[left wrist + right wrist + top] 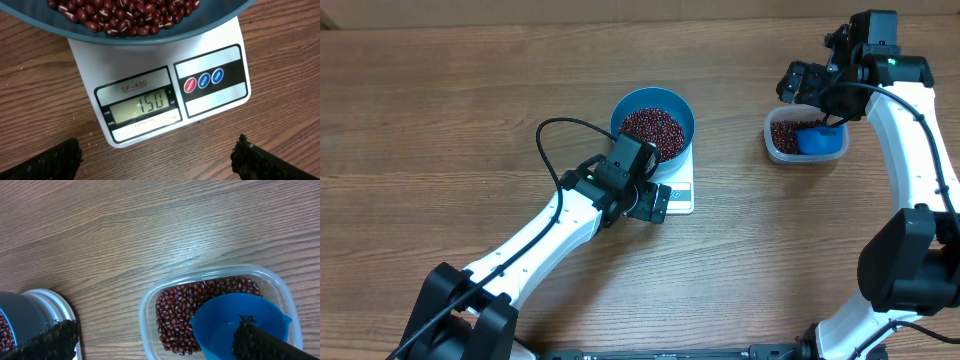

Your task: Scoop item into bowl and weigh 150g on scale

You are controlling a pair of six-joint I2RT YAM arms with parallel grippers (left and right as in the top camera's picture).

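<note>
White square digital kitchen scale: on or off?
On: the white square digital scale has its display reading 150, with the round bright blue bowl of red-brown beans on it.

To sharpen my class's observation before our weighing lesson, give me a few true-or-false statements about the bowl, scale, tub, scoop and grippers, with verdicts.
1. The blue bowl of beans sits on the white scale. True.
2. The scale's display reads 100. False: it reads 150.
3. The blue scoop lies in the clear tub, among more beans. True.
4. The left gripper holds the scoop. False: the left gripper is open and empty, at the front of the scale.
5. The right gripper is open, over the tub. True.
</note>
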